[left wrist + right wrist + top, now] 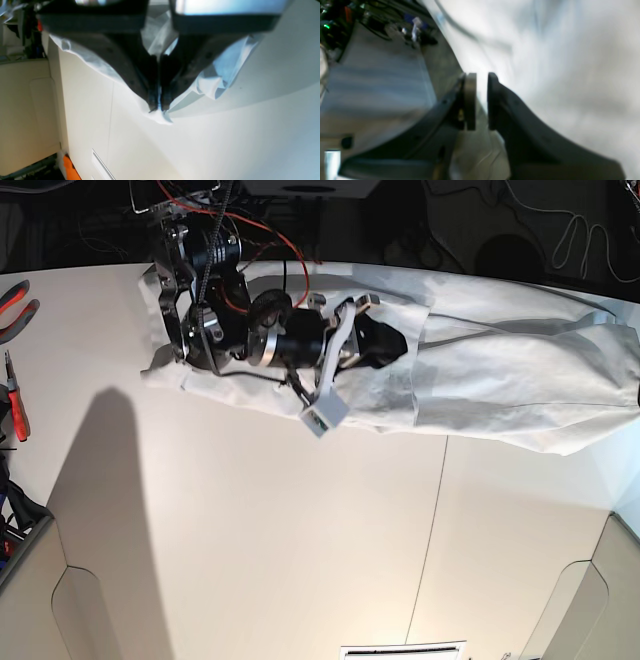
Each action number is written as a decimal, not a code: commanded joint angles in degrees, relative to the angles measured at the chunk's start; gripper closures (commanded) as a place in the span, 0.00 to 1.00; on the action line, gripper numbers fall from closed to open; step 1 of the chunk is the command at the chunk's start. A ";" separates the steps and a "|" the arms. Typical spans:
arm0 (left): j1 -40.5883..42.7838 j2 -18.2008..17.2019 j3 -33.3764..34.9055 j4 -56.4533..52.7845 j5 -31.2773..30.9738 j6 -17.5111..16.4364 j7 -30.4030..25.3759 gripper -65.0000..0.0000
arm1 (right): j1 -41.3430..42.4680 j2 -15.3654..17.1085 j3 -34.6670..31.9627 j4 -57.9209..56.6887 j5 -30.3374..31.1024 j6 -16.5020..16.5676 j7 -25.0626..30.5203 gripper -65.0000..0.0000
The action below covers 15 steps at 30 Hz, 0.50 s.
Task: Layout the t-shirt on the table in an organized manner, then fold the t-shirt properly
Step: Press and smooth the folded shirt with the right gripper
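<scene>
The white t-shirt [500, 380] lies stretched in a long band across the far part of the table [300, 530]. My right gripper [385, 340] is in the air over the shirt near its middle. In the blurred right wrist view, the right gripper [482, 100] has its jaws a narrow gap apart over the t-shirt [570, 62]. Whether any fabric sits in that gap is unclear. My left gripper [158, 108] is shut on a pinched edge of the t-shirt [225, 67], well above the table [225, 140]. The left gripper is outside the base view.
Red-handled pliers [15, 305] and other tools lie at the table's left edge. A thin dark seam [435, 530] crosses the tabletop. A white slotted plate [400, 650] sits at the near edge. Cables run behind the far edge. The floor lies beyond the table edge [53, 100].
</scene>
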 commanded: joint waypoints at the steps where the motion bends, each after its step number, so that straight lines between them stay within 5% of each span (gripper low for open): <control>1: -0.26 -1.60 -0.37 0.92 -1.66 -0.54 -0.94 1.00 | 2.40 -1.60 -0.66 1.62 1.53 0.61 1.18 0.89; 4: -0.26 -1.57 -0.37 0.92 -1.75 -0.54 -0.55 1.00 | 7.34 -2.93 -4.42 1.64 -1.95 0.44 6.45 0.98; 9: -0.26 -1.60 -0.37 0.92 -3.48 -0.54 -0.09 1.00 | 15.23 -2.93 -17.77 -0.98 -18.86 -2.34 22.03 1.00; 15: -0.26 -1.57 -0.37 0.94 -4.68 -0.54 0.81 1.00 | 23.52 -2.93 -31.63 -16.98 -30.69 -10.23 30.95 1.00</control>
